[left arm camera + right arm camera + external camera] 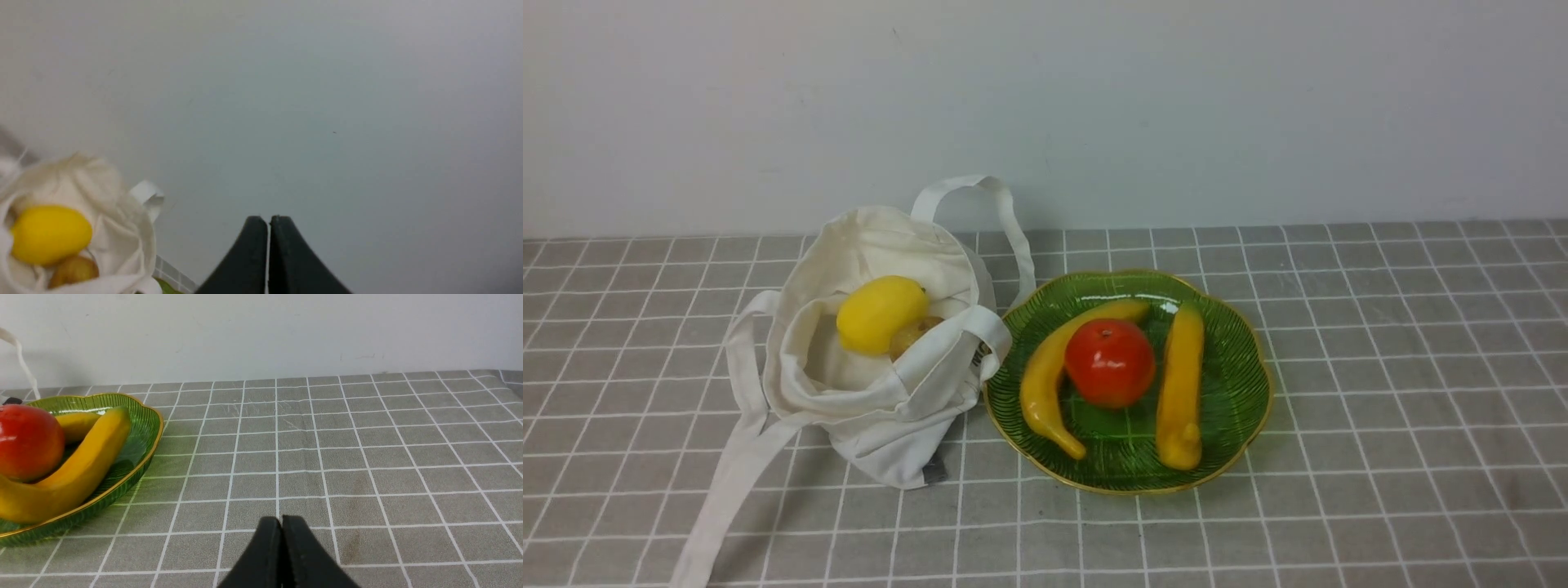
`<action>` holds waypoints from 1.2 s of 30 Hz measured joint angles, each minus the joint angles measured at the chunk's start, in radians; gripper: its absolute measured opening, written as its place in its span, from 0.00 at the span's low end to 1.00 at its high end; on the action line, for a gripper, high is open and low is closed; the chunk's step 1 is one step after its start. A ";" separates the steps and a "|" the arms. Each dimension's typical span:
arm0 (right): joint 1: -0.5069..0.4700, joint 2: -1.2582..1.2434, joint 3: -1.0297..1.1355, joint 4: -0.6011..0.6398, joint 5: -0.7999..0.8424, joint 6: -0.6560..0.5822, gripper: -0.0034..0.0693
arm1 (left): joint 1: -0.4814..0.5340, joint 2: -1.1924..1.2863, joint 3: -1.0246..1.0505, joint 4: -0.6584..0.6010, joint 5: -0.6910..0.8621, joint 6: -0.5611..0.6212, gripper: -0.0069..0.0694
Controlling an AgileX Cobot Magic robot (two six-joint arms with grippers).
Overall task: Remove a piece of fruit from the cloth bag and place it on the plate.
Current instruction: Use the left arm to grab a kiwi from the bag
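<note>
Found strap (727,490) nearest of all, trailing off bag to near-left edge of cloth (1380,367). Followed it up to bag (882,425), slumped on left with mouth open upward and second handle (1005,212) looped at far side. Saw lemon (880,314) inside, lying uppermost. Made out kiwi (916,333) just right of lemon and tucked below it, touching it, half hidden by bag's near hem, not yet taken out. Saw plate (1241,392) just right of bag; could not tell whether rim touched canvas. Counted three pieces on plate: banana (1045,384) curving along left side, tomato (1109,363) in middle against it, second banana (1181,384) on right, lying near to far, apart from tomato.

From left wrist, found left gripper (268,222) pressed tip to tip, gripping nothing, facing wall (327,102) with bag, lemon and kiwi off to one side. From right wrist, found right gripper (281,522) likewise closed and empty, low over cloth, plate off to one side.
</note>
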 joint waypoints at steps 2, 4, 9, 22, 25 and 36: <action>0.000 0.000 0.000 0.000 0.000 0.000 0.03 | 0.000 0.118 -0.146 0.055 0.133 0.118 0.08; 0.000 0.000 0.000 0.000 0.000 0.000 0.03 | -0.001 0.265 -0.257 0.113 0.312 0.207 0.08; 0.000 0.000 0.000 0.000 0.000 0.000 0.03 | -0.001 0.699 -0.447 0.294 0.700 0.333 0.08; 0.000 0.000 0.000 0.000 0.000 0.000 0.03 | -0.014 1.636 -0.954 0.325 0.752 0.449 0.08; 0.000 0.000 0.000 0.000 0.000 0.000 0.03 | -0.026 1.755 -1.065 0.333 0.767 0.455 0.08; 0.000 0.000 0.000 0.000 0.000 0.000 0.03 | -0.062 1.876 -1.227 0.465 0.771 0.403 0.09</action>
